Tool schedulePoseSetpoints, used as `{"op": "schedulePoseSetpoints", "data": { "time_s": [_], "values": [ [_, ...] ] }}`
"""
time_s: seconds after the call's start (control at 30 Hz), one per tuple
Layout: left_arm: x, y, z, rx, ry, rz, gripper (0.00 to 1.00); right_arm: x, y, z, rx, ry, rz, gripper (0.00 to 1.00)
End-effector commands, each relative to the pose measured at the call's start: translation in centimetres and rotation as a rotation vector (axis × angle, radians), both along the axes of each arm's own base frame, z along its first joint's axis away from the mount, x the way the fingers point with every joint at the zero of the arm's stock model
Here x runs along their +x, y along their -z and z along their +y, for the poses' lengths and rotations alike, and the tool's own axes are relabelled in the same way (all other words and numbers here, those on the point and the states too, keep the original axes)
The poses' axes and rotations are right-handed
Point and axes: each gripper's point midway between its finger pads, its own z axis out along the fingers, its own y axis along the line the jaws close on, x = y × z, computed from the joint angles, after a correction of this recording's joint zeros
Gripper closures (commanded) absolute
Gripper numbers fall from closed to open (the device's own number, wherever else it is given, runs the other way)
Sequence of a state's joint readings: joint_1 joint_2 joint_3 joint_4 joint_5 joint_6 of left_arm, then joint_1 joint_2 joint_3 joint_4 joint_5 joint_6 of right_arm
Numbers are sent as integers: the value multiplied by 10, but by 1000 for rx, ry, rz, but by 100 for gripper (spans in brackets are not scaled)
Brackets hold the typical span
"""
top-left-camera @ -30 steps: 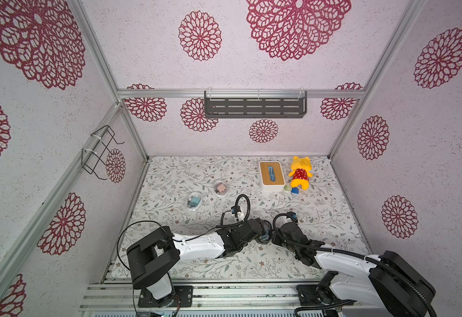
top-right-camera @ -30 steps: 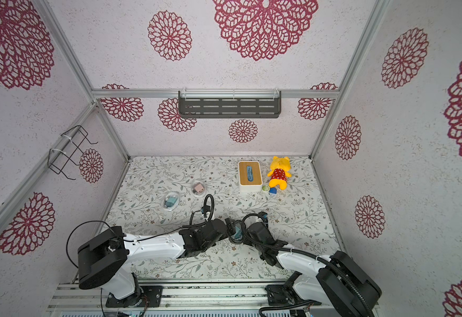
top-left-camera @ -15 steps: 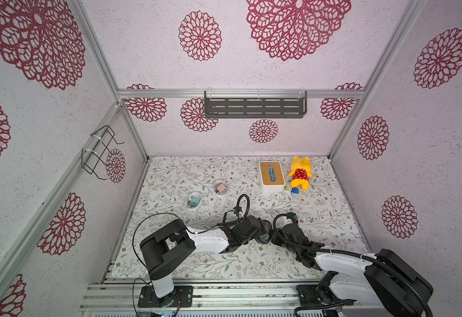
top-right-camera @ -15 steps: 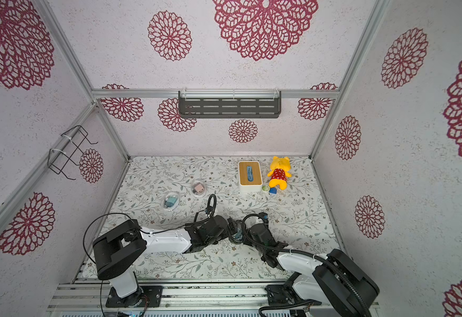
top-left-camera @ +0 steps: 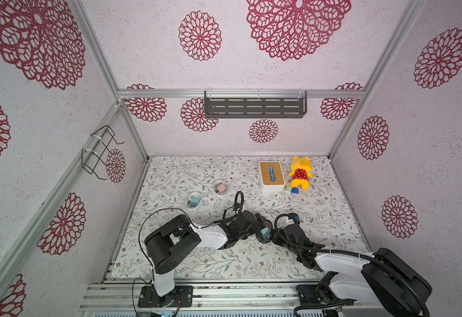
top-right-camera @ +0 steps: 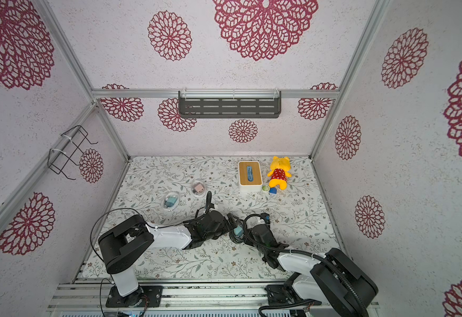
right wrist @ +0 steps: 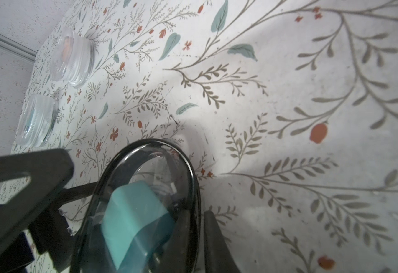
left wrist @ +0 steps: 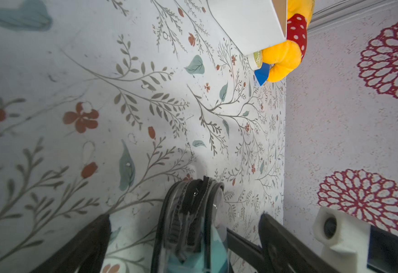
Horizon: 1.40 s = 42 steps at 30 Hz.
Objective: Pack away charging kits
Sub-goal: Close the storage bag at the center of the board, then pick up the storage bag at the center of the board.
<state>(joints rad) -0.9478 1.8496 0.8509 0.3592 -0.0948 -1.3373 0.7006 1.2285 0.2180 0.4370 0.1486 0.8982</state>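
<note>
Floral mat [top-left-camera: 320, 219], third kit at front centre between the two grippers.
Back left: teal-charger case [top-left-camera: 194, 201] and pink-charger case [top-left-camera: 221, 188] lie near each other. Centre: left gripper [left wrist: 185, 217] spread wide, straddling the black-rimmed case [right wrist: 146, 163], holding nothing; a teal charger [right wrist: 134, 212] sits inside. Then right gripper [right wrist: 194, 217], pinched onto that case's rim. Far right: white box [top-left-camera: 265, 177], plush [top-left-camera: 300, 173].

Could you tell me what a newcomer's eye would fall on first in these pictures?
Probably the bright yellow plush at the far right of the table, beside the white box with a wooden top. Next, near the front centre, an oval clear case with a teal charger inside: the left pincer stands open around it, and the right pincer seems to pinch its rim.
</note>
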Motion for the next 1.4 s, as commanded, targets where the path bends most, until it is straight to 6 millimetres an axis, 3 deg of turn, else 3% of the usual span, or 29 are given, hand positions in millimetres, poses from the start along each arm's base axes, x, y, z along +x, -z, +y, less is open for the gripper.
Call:
{"op": "schedulePoseSetpoints", "data": {
  "time_s": [0.0, 0.17, 0.2, 0.27, 0.8, 1.13, 1.37],
  "values": [
    [-1, 14, -10, -22, 39, 45, 1, -12, 21, -8, -56, -18, 68, 85],
    [-1, 28, -12, -41, 26, 97, 2, -11, 20, -8, -55, -13, 64, 84],
    [-4, 44, -10, -23, 21, 130, 3, -11, 19, -8, -54, -13, 62, 84],
    [-7, 51, -11, -26, 24, 154, 5, -10, 17, -8, -54, -14, 58, 84],
    [-31, 72, -18, -55, 88, 236, 20, -3, 17, 12, 2, -48, 66, 82],
    [-36, 89, -16, -65, 91, 267, 45, 1, 14, 11, -7, -37, 56, 81],
    [-35, 87, -14, -65, 90, 265, 67, 1, 12, 12, -2, -42, 56, 79]
  ]
}}
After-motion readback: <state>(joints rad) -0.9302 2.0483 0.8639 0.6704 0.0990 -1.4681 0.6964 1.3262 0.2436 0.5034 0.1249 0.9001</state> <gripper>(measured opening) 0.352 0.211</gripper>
